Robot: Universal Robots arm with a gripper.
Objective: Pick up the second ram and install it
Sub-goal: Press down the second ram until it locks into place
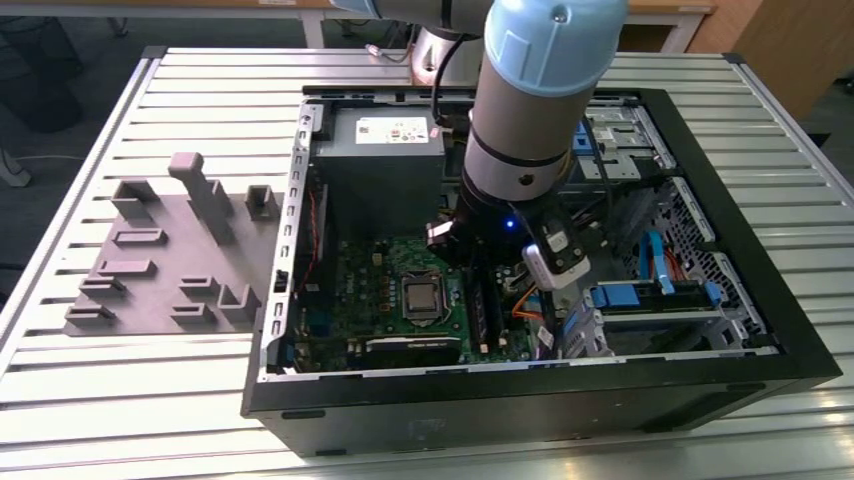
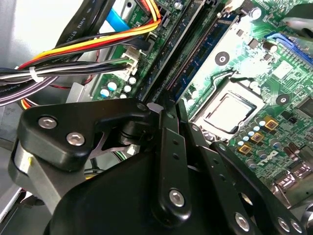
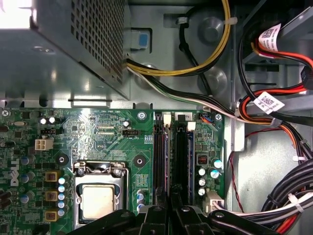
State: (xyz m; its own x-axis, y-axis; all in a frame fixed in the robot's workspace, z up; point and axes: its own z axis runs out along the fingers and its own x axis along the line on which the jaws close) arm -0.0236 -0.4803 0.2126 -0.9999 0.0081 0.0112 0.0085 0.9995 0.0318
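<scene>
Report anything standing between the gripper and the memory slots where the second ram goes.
Nothing visible does. The gripper sits right at the memory slots; the cable bundle lies beside them, clear. Whether it holds the second ram I cannot tell.

The black metal gripper (image 2: 168, 110) hangs low over the green motherboard (image 2: 274, 73) — its jaws close together above the long black memory slots (image 2: 183, 46), beside the shiny square processor (image 2: 230, 112).

Exterior view: high, oblique, set back; takes in the open computer case (image 1: 534, 250) on the slatted table (image 1: 134, 380).
First wrist view: close, straight down on the motherboard (image 3: 98, 137).
Second wrist view: closer, slanted along it.
Shared: processor socket (image 3: 98, 200) (image 2: 230, 110), memory slots (image 3: 173, 161) (image 2: 188, 54).
</scene>
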